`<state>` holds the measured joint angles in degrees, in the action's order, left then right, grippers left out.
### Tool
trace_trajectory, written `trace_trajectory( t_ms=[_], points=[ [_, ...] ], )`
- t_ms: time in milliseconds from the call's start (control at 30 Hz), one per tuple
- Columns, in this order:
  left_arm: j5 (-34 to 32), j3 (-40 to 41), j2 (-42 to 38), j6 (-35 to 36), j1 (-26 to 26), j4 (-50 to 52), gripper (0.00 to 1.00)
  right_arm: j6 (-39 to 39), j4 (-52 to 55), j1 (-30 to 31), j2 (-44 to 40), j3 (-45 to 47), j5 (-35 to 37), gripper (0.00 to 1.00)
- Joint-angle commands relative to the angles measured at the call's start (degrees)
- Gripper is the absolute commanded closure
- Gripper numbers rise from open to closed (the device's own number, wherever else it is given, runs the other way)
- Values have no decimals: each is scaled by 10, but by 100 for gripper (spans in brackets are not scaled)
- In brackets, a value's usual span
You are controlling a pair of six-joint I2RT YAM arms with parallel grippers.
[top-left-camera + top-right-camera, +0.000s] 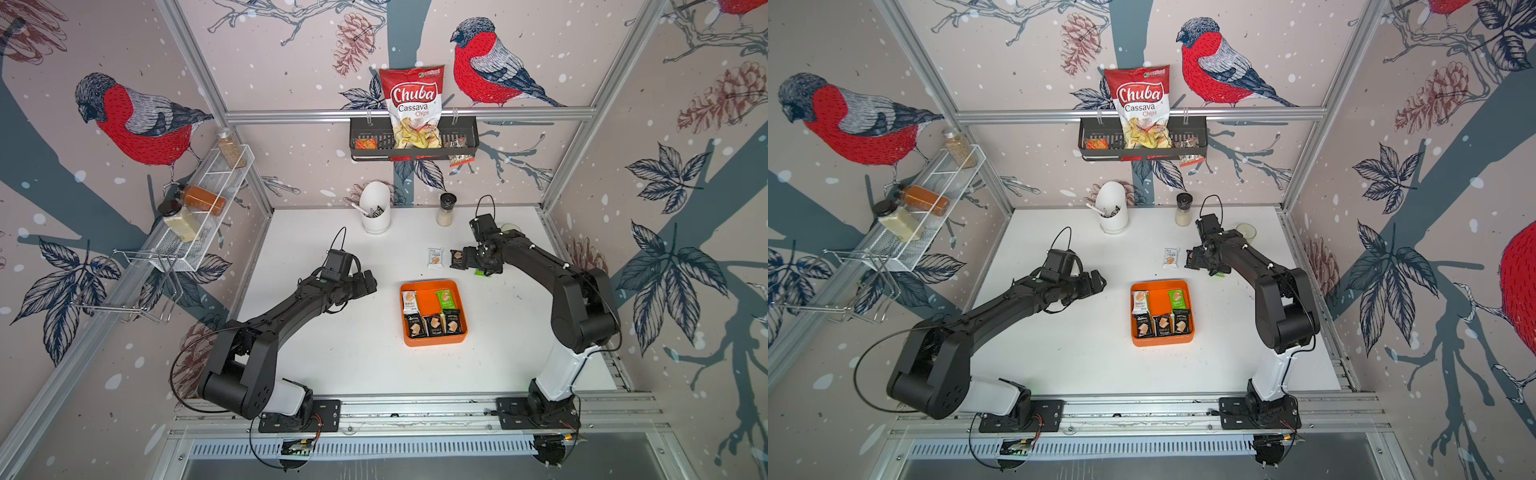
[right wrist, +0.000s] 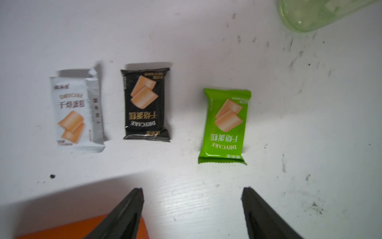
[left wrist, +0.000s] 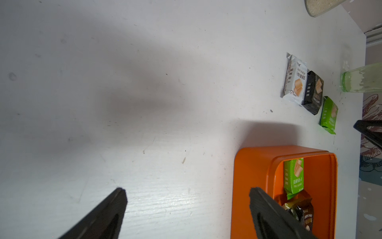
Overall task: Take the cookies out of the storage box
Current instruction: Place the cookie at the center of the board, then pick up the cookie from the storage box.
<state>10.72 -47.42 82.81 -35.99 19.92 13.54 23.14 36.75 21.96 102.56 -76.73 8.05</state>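
We found the white table (image 1: 332, 353) bearing the orange storage box (image 1: 434, 340) near its middle, with five cookies (image 1: 434, 324) inside. The left gripper (image 3: 188, 192) hung beside the box, jaws wide apart (nothing between them). The right gripper (image 2: 192, 190) stood open and empty near three packets out on the table: a white packet (image 2: 76, 111), a black packet (image 2: 145, 104) and a green packet (image 2: 225, 126).
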Motion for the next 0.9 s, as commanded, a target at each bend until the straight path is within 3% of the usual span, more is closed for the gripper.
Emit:
trace_trajectory(
  t_ms=[0,500,867],
  points=[
    [23,-13,14,6,-2,-11,3,26,14,30,-24,5,10,20],
    [42,-37,43,6,-1,-13,3,44,75,159,-14,-26,-15,23],
    [42,-38,46,10,-1,-13,3,49,90,207,41,-44,-24,27]
  ],
)
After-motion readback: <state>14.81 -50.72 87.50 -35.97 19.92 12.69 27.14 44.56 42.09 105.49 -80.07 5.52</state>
